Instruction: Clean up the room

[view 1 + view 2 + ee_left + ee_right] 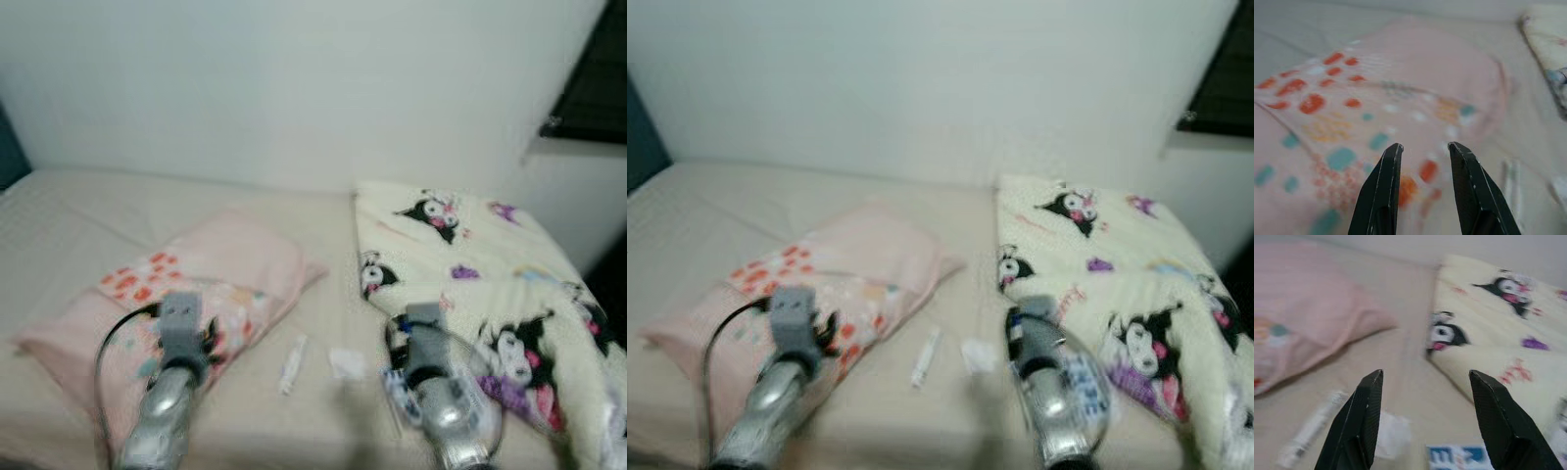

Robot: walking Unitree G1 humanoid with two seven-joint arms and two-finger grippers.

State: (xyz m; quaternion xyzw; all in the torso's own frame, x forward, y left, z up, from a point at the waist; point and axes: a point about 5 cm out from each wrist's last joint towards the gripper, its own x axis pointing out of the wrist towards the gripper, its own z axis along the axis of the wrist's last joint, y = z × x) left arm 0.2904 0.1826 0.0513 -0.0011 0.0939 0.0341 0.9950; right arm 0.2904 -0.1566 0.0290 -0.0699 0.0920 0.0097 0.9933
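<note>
Beige bed against a white wall, with a pink pillow toward its left edge and a cartoon blanket along its right edge. Between them, near the front edge, a small white tube and a crumpled tissue, not yet picked up. Left gripper open above the pillow, right gripper wide open above the litter; tidying seemingly at its start.

A slim white tube-shaped wrapper lies flat on the beige bedsheet, angled slightly, just beside the lower edge of the pale pink pillow with red and teal blotches. Near it, towards the cream fleece blanket printed with black-and-white cartoon characters, sits a small crumpled white scrap. These 2 pieces lie apart, between pillow and blanket. A blue-and-white printed packet lies close to the blanket's edge.
</note>
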